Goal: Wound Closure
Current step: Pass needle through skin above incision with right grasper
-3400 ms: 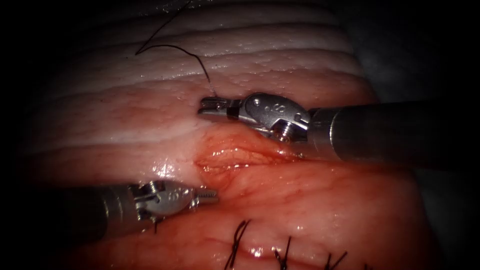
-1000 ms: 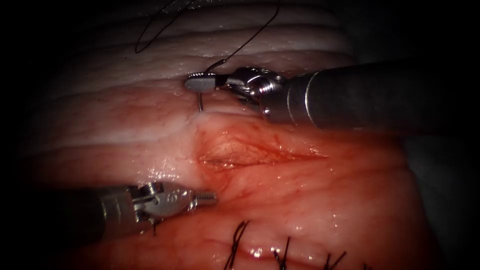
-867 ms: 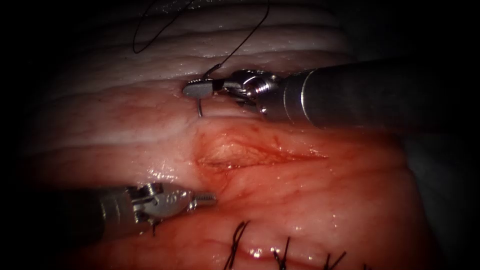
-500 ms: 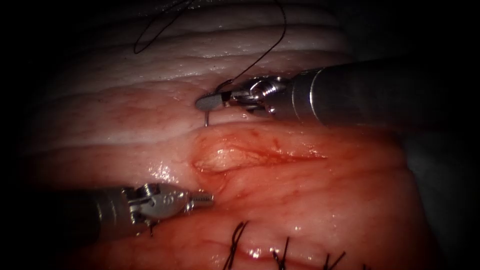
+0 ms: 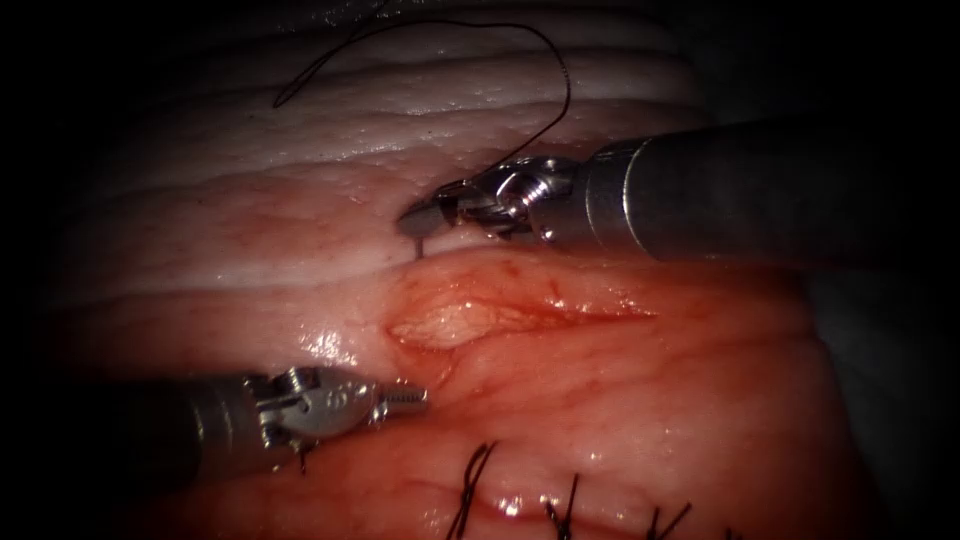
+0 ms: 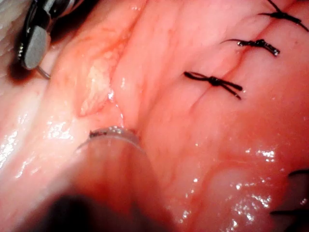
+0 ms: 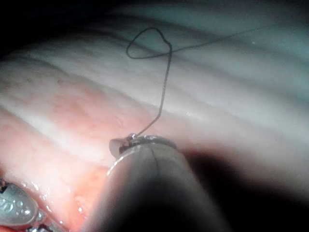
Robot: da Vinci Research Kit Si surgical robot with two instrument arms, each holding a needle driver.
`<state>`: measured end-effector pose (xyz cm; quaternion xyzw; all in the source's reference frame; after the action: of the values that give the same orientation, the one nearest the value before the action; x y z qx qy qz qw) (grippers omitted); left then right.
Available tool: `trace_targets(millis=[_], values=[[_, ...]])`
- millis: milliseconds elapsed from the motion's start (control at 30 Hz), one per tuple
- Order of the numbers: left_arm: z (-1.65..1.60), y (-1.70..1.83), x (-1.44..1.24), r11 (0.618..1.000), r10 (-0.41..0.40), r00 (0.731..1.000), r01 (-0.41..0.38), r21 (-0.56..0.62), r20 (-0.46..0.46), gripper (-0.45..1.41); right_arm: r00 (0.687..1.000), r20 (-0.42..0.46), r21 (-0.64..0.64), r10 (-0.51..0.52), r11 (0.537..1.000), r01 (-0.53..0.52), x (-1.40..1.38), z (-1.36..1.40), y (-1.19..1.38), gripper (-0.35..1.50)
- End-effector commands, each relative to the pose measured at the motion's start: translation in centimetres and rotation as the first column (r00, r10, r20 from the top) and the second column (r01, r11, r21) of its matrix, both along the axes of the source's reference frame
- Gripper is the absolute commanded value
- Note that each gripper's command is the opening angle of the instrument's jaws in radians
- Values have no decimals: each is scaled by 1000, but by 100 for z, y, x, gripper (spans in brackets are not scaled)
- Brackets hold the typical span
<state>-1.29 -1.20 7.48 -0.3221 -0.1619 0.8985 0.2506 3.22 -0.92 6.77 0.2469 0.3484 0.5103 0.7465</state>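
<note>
Right gripper (image 5: 425, 217) pinching needle (image 5: 417, 243) near thread (image 5: 480, 30) end, tip entering tissue (image 5: 250, 230) at cut's (image 5: 450, 325) 12 o'clock edge. Left gripper (image 5: 405, 397) pressed together, empty, at 7 o'clock. Finished stitches (image 5: 475, 480) lying at 6 o'clock; cut gaping, unclosed.

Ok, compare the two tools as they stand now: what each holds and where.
The right tool grips the needle near its thread end, above the cut; the left tool holds nothing, below the cut. The needle's short visible length dips into the tissue under the right end effector; the left one rests on the tissue. Both are shut.
</note>
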Motion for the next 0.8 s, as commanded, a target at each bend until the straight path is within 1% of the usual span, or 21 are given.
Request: trace_targets(millis=[33, 67, 100, 133, 167, 200, 233, 267, 300, 367, 400, 467, 567, 600, 700, 733, 767, 800], values=[[6, -1, -6, 1000, 0, 1000, 0, 0, 1, -20, 999, -9, -111, -45, 993, 44, 6, 4, 11, -35], [6, -1, -6, 1000, 0, 1000, 0, 0, 1, -20, 998, -22, -167, -54, 985, 49, 6, 4, 15, -35], [6, -1, -6, 1000, 0, 1000, 0, 0, 1, -20, 996, -59, -227, -71, 972, 56, 5, 4, 18, -35], [5, -1, -6, 1000, 0, 1000, 0, 0, 1, -20, 991, -104, -260, -87, 964, 57, 4, 5, 19, -35], [5, -1, -6, 1000, 0, 1000, 0, 0, 1, -20, 983, -152, -287, -100, 957, 53, 3, 6, 21, -1], [5, -1, -6, 1000, 0, 1000, 0, 0, 1, -20, 976, -194, -311, -96, 950, 32, 3, 8, 23, 44], [5, -2, -6, 1000, 0, 1000, 0, 0, 1, -20, 974, -206, -331, -91, 943, 18, 2, 11, 24, 57], [5, -2, -6, 1000, 0, 1000, 0, 0, 1, -20, 971, -223, -341, -81, 940, 0, 1, 14, 26, 57], [5, -2, -6, 1000, 0, 1000, 0, 0, 1, -20, 965, -243, -363, -94, 932, -1, -1, 19, 28, 66], [5, -2, -6, 1000, 0, 1000, 0, 0, 1, -20, 950, -283, -388, -134, 922, 15, -5, 27, 31, 68], [5, -2, -6, 1000, 0, 1000, 0, 0, 1, -20, 947, -290, -393, -138, 919, 14, -6, 30, 32, 73], [5, -2, -6, 1000, 1, 1000, -1, 0, 1, -20, 941, -302, -402, -153, 915, 20, -10, 38, 33, 94], [5, -1, -5, 1000, 1, 1000, -1, 0, 1, -20, 927, -335, -419, -169, 908, 14, -16, 47, 32, 105], [5, -1, -5, 1000, 1, 1000, -1, 0, 1, -20, 913, -364, -426, -183, 905, 12, -18, 50, 31, 111], [4, -1, -5, 1000, 1, 1000, -1, 0, 1, -20, 876, -426, -441, -227, 897, 18, -22, 55, 29, 110], [4, -1, -5, 1000, 1, 1000, -1, 1, 2, -20, 843, -471, -453, -261, 891, 23, -24, 59, 25, 106], [4, -1, -5, 1000, 1, 1000, -1, 1, 2, -20, 825, -495, -461, -271, 887, 15, -25, 60, 24, 106], [4, -1, -5, 1000, 2, 1000, -2, 1, 2, -20, 797, -532, -470, -286, 883, 4, -25, 62, 22, 106]])
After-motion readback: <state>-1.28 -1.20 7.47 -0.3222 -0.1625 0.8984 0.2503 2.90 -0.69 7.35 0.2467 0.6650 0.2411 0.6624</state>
